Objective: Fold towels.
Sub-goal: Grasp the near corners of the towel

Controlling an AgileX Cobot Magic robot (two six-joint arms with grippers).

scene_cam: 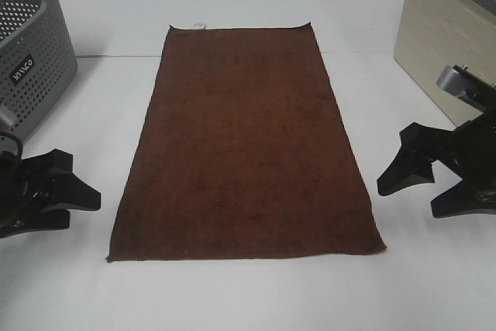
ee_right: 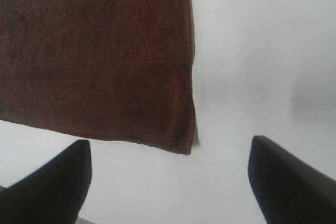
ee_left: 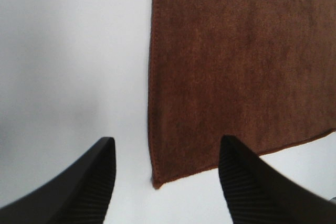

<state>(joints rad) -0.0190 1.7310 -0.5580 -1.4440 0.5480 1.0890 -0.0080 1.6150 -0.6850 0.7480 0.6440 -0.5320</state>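
Note:
The dark reddish-brown towel (scene_cam: 246, 145) lies spread flat, lengthwise, in the middle of the white table (scene_cam: 434, 292). A small white tag (scene_cam: 198, 24) shows at its far edge. My left gripper (scene_cam: 84, 181) is open and empty, just left of the towel's near left corner. In the left wrist view the open gripper (ee_left: 167, 140) frames that corner of the towel (ee_left: 236, 66). My right gripper (scene_cam: 407, 198) is open and empty, just right of the near right corner. In the right wrist view the open gripper (ee_right: 170, 141) frames that corner of the towel (ee_right: 94, 51).
A grey perforated basket (scene_cam: 31, 52) stands at the far left of the table. A beige cabinet (scene_cam: 442, 44) stands at the far right. Bare white table runs along both sides of the towel and in front of it.

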